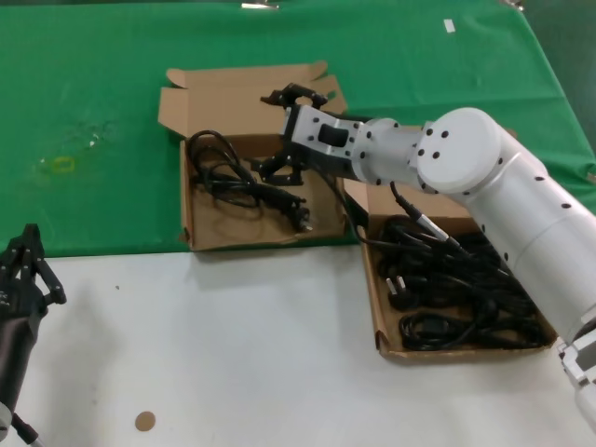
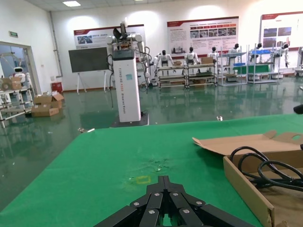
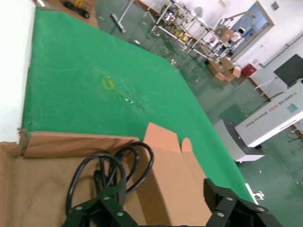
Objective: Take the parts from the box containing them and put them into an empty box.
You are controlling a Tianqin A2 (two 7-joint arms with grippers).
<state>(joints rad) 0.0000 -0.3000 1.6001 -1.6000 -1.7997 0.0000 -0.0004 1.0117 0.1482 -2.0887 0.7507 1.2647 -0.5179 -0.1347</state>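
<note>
Two open cardboard boxes lie side by side. The left box holds a few black power cables. The right box is filled with several black cables. My right gripper is open and empty, reaching over the far side of the left box, one finger above its back flap, the other over the cables. In the right wrist view the open gripper spans the box's back wall, with a looped cable beside one finger. My left gripper is parked at the near left, shut and empty.
The boxes sit where the green cloth meets the white table. A small brown disc lies near the front edge. The left wrist view shows the left box's side wall and cables.
</note>
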